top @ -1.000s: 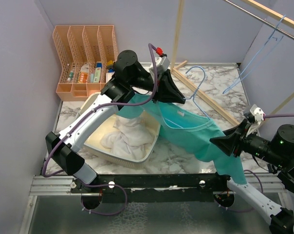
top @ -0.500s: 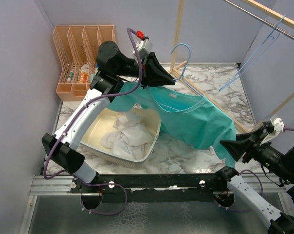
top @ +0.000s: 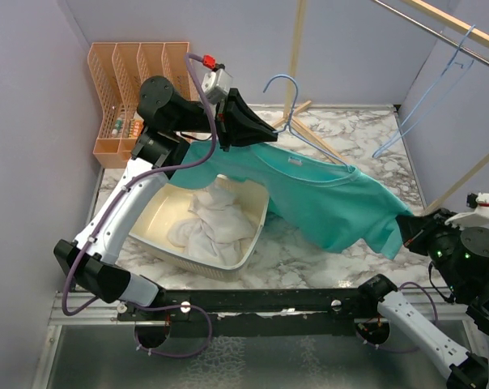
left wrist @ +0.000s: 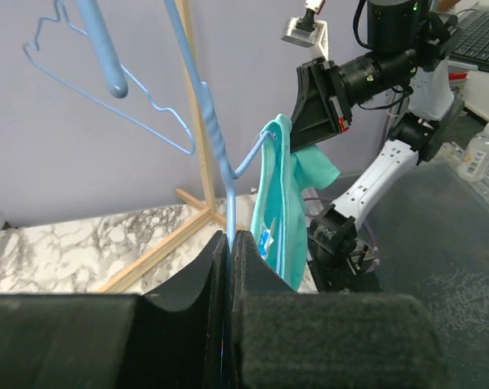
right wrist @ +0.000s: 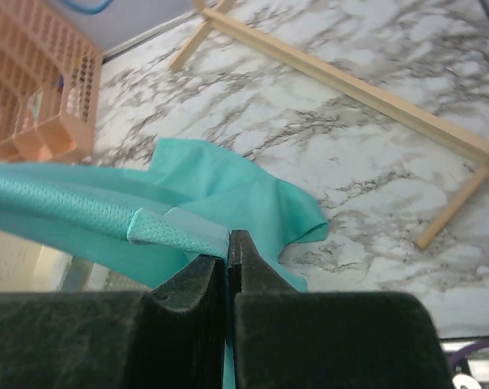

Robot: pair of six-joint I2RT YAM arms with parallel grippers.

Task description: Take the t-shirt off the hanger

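Observation:
A teal t-shirt hangs stretched in the air on a light blue wire hanger. My left gripper is shut on the hanger's neck, held high over the table; the wire shows between its jaws in the left wrist view. My right gripper is shut on the shirt's sleeve at the right, pulling it taut. In the right wrist view the teal cloth runs left from the shut gripper. The shirt also shows in the left wrist view.
A cream tub with white cloths sits under the shirt's left part. An orange rack stands at the back left. A wooden rail frame crosses the marble table. A second blue hanger hangs on the rail at right.
My left gripper has lifted the hanger up and to the left. My right gripper has pulled back to the right with the shirt's sleeve, so the shirt is stretched out.

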